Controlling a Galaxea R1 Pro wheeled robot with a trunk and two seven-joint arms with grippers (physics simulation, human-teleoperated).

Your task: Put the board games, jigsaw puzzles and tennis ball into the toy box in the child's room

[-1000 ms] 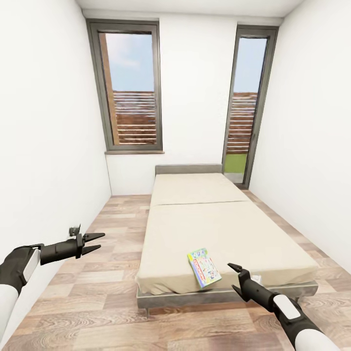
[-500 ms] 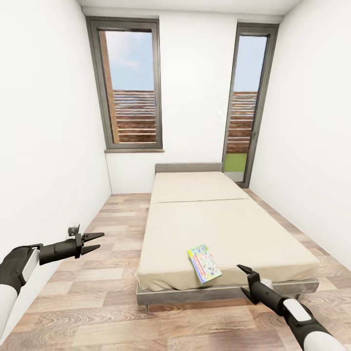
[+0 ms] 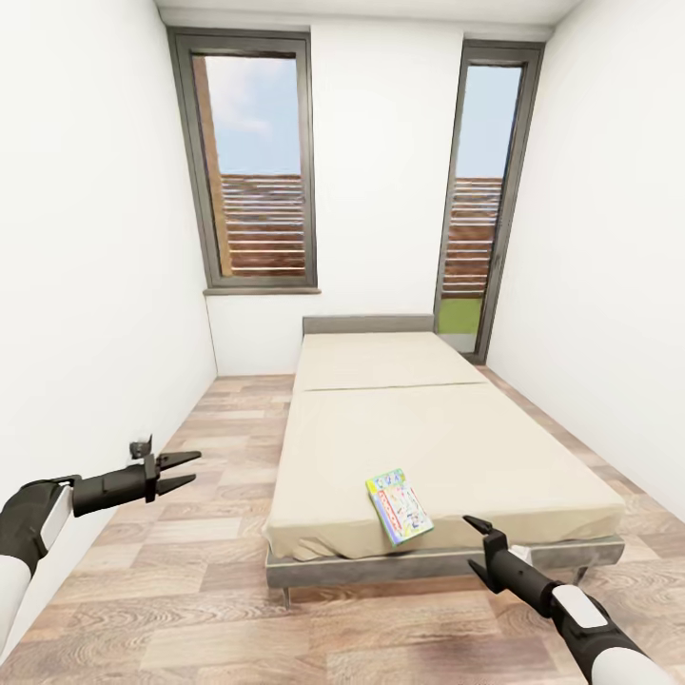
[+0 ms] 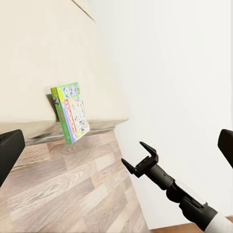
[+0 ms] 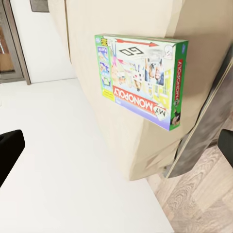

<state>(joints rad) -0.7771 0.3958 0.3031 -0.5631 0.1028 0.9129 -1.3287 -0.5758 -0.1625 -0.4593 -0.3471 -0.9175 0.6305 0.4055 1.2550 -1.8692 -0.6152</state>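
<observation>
A board game (image 3: 399,506), a green-edged pale blue "My Monopoly" box, lies tilted on the beige bed (image 3: 428,438) near its foot edge. It also appears in the left wrist view (image 4: 70,112) and, closer, in the right wrist view (image 5: 141,77). My right gripper (image 3: 473,544) hangs open just right of the game, off the bed's foot end and higher than the mattress top. My left gripper (image 3: 185,466) is open over the floor, left of the bed. Nothing is held. The table, the toy box, the jigsaw puzzles and the tennis ball are out of view.
White walls stand close on both sides. Two tall dark-framed windows (image 3: 255,162) are behind the grey headboard (image 3: 367,323). Wood-plank floor (image 3: 209,571) runs along the bed's left side and in front of its foot.
My right gripper has dropped a little and drawn to the right, away from the game's corner. The whole picture has shifted slightly, so the camera moved. The game lies where it was.
</observation>
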